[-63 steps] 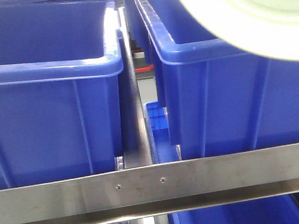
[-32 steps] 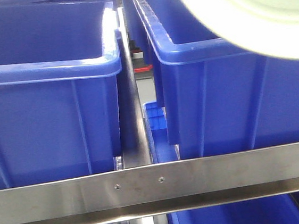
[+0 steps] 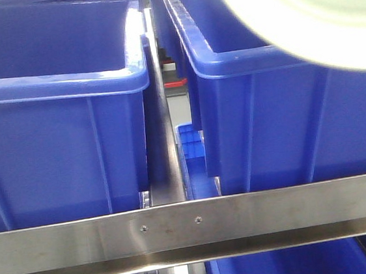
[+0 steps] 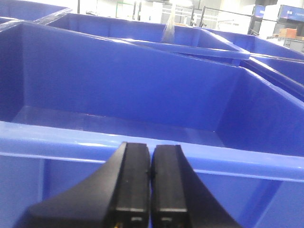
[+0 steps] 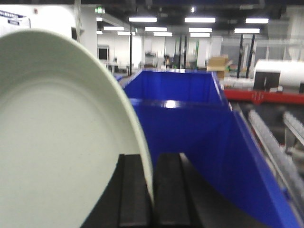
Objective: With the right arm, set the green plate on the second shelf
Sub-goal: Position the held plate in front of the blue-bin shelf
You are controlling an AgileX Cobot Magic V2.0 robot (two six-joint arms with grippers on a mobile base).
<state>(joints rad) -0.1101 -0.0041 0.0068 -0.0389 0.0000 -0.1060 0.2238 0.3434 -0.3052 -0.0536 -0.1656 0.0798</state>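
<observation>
- One green plate (image 3: 307, 12), at 1 o'clock in the front view; it also shows at 9 o'clock in the right wrist view (image 5: 57, 137).
- Two large blue bins in the front view: one at 9 o'clock (image 3: 57, 124), one at 3 o'clock (image 3: 279, 120).
- One smaller blue bin (image 3: 195, 155) lower down, between them.
- One steel shelf rail (image 3: 193, 231) at 6 o'clock.
- Two black fingers on each gripper: left (image 4: 130, 190), right (image 5: 133, 194).
</observation>
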